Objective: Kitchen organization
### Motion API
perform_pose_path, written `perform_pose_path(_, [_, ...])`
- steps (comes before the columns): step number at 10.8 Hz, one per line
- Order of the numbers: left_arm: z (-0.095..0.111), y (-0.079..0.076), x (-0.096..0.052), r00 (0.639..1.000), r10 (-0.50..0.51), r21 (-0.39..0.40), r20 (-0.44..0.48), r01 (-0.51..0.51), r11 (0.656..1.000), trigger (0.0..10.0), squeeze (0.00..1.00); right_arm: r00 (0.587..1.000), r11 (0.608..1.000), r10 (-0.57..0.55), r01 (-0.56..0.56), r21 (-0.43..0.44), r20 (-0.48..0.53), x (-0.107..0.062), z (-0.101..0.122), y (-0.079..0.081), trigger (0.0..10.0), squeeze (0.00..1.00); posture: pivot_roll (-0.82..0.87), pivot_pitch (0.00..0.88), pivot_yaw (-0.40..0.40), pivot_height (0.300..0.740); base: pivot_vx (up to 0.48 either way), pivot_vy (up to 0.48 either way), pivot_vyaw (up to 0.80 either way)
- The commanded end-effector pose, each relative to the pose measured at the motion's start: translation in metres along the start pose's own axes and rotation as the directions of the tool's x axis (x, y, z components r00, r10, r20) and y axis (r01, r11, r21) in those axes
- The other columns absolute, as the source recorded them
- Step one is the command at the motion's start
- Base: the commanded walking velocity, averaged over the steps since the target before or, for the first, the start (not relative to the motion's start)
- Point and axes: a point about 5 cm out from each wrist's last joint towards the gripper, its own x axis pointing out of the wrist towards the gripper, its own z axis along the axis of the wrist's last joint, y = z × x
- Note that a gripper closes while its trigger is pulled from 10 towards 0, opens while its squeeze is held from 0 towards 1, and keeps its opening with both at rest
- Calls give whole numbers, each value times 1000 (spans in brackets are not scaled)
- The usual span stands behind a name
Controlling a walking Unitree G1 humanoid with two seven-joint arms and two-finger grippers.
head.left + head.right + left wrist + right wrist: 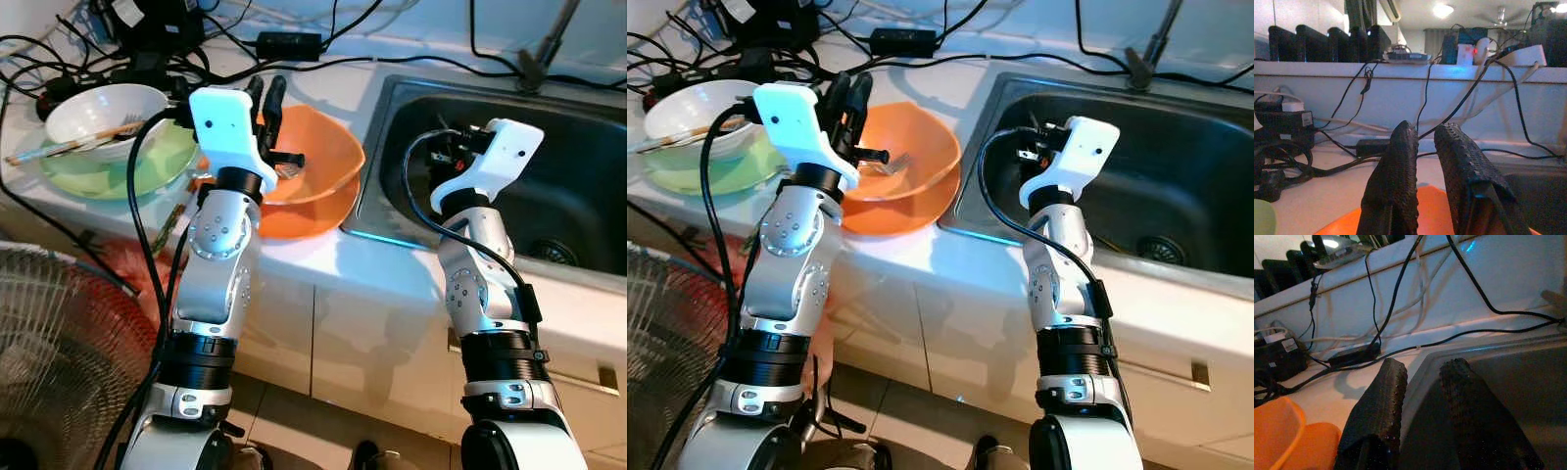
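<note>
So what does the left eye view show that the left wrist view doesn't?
Left eye view alone: a white bowl with chopsticks on a green plate, both arms, a fan.
Left wrist view alone: the window ledge above the counter.
Both: the left gripper over the orange bowl, the steel sink, and black cables.
</note>
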Motion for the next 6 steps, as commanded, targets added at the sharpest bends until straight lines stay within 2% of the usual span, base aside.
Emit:
perform_pose_path(1, [-2, 1, -1, 1000, -1, 8, -9, 1, 1000, 10000, 0, 1000, 1000, 10, -10, 2, -4, 0, -1, 2, 10000, 0, 100, 175, 33, 740, 0, 0, 0])
perform_pose_path(3, [-8, 6, -7, 999, 18, 19, -35, -18, 1000, 10000, 0, 1000, 1000, 7, -7, -2, -6, -1, -1, 1, 10000, 0, 98, 199, 30, 740, 0, 0, 0])
perform_pose_path(6, [-4, 7, -8, 999, 27, 21, -23, -27, 999, 10000, 0, 1000, 1000, 13, -13, -2, -16, -4, -3, 1, 10000, 0, 97, 212, 22, 740, 0, 0, 0])
